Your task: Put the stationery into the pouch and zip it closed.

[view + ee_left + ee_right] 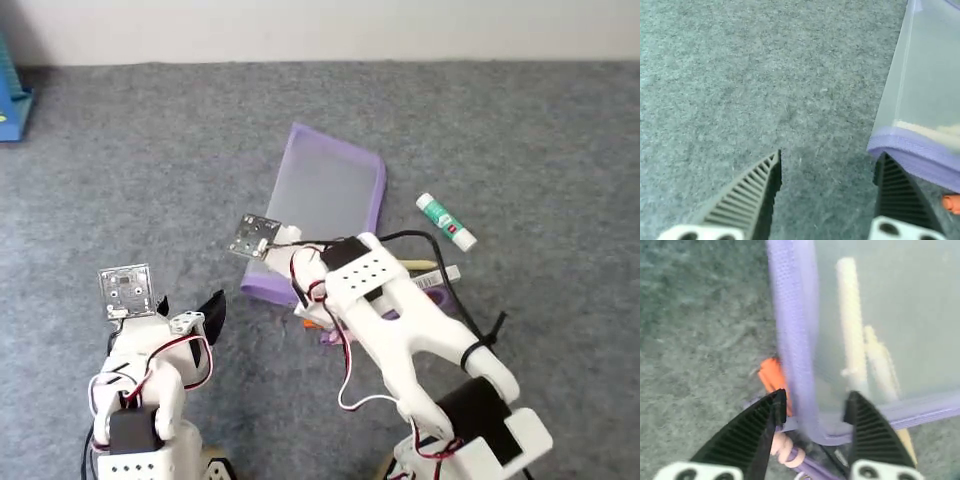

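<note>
The left hand (pixel 830 155) hangs wide open and empty, just beside the pouch (pixel 330 190). The right hand (pixel 817 394), jaws apart, straddles the pouch's purple edge; pale pens (pixel 852 325) show through its clear side. Filling seems partway: the glue stick (pixel 445 222) lies outside, likely still to fetch. Grey felt-like surface (pixel 150 150), pale wall (pixel 320 25) behind

Bare carpet (pixel 150 170) left of pouch (pixel 330 185), glue stick (pixel 446 221) to its right, right arm (pixel 400 320) across near end

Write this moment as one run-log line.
pouch: on carpet, pale sticks show through | glue stick: outside, beside pouch | left jaws: open, by pouch corner | right jaws: open astride pouch edge
</note>
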